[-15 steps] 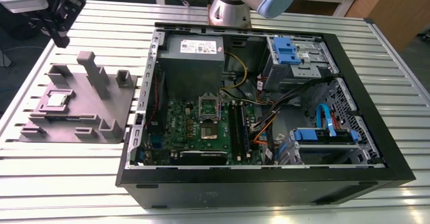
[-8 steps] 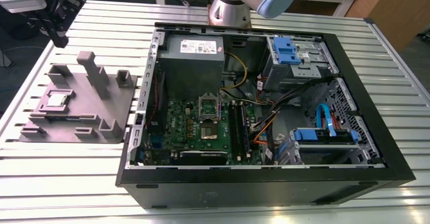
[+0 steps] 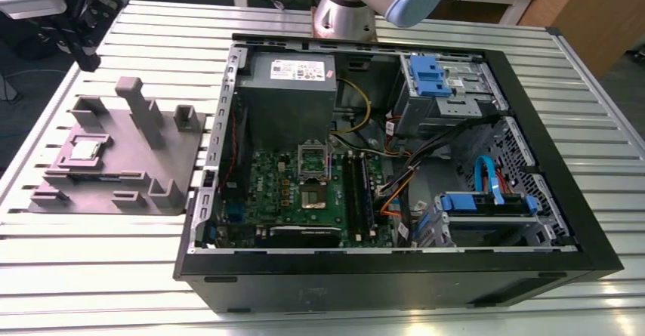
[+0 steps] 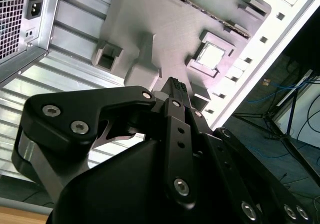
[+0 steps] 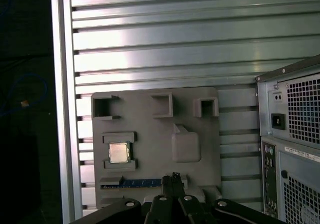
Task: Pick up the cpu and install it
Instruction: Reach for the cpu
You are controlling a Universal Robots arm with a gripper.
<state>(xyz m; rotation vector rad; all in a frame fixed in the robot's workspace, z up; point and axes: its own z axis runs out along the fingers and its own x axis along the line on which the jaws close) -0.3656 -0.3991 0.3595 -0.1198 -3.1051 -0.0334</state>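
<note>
The cpu (image 5: 119, 152), a small silvery square chip, lies flat in a recess of the grey holder block (image 5: 150, 129) on the slatted table. It also shows in the second wrist view as the cpu (image 4: 210, 55) and in the exterior view as the cpu (image 3: 84, 149), at that view's left. My gripper (image 5: 173, 176) hangs well above the block, apart from the chip, its black fingers together with nothing between them. In the second wrist view the gripper (image 4: 176, 83) points down over the block (image 4: 150, 14).
An open computer case (image 3: 564, 223) lies at the exterior view's right, with its green motherboard (image 3: 292, 200), power supply (image 3: 287, 87), cables and blue drive bays. The holder block (image 3: 151, 155) has upright posts and carries a blue memory stick (image 5: 132, 182). The table edge (image 5: 62, 109) runs beside the block.
</note>
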